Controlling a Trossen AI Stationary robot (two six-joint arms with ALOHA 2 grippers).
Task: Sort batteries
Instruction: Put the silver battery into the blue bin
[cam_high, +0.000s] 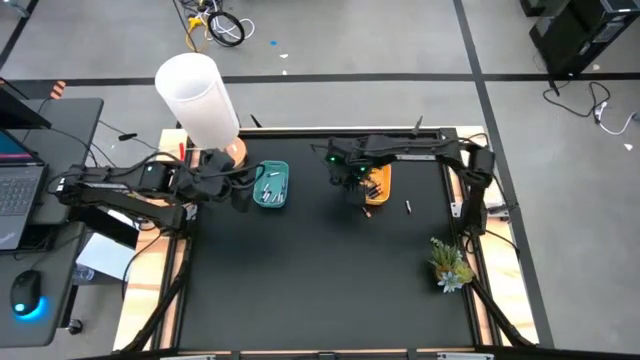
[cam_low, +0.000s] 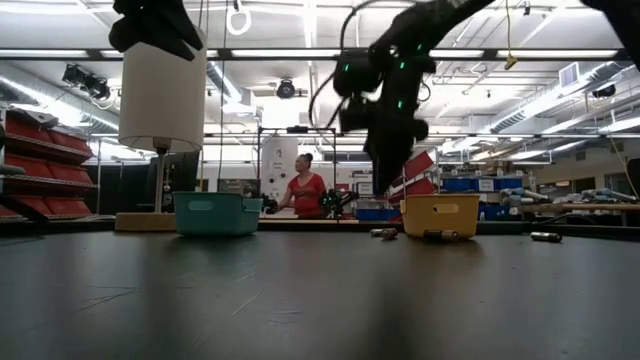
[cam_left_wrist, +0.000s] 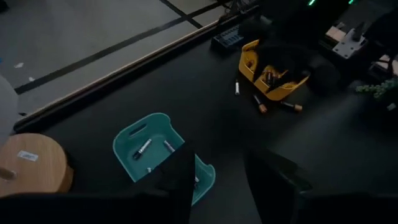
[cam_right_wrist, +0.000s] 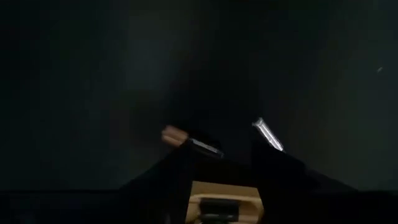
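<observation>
A teal tray near the table's far left holds a few whitish-silver batteries. A yellow tray to its right holds dark batteries. Loose batteries lie on the black mat by the yellow tray: a dark one with a copper end, a silver one, and one farther right. My right gripper hangs open above the mat at the yellow tray's left side. My left gripper is open just left of the teal tray.
A lamp with a white shade on a round wooden base stands at the far left corner. A small plant sits near the right edge. A person stands far behind the table. The mat's near half is bare.
</observation>
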